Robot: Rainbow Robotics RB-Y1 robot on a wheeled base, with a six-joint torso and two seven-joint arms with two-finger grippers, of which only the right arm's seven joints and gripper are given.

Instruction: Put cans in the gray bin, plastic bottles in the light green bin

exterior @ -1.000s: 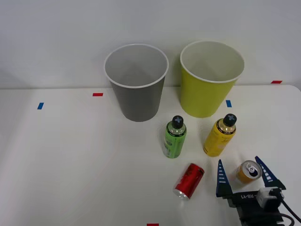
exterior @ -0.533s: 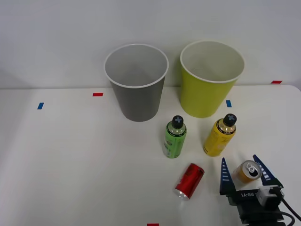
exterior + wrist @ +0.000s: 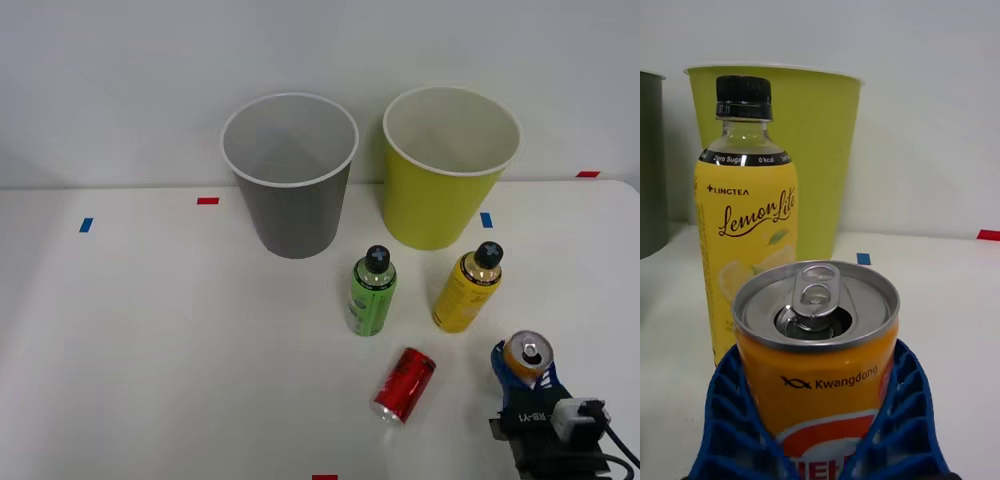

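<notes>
Clenched around the upright orange can [image 3: 527, 357], right claw [image 3: 527, 380] at the worktop's [image 3: 150, 330] near right corner, with the gray bin [image 3: 290, 175] far ahead and to the claw's left, beyond the green bottle [image 3: 372, 292].

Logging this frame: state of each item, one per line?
Orange can: upright, clamped in right gripper
Red can: lying on its side
Green bottle: upright, capped
Yellow bottle: upright, capped
Gray bin: upright, empty
Light green bin: upright, empty
</notes>
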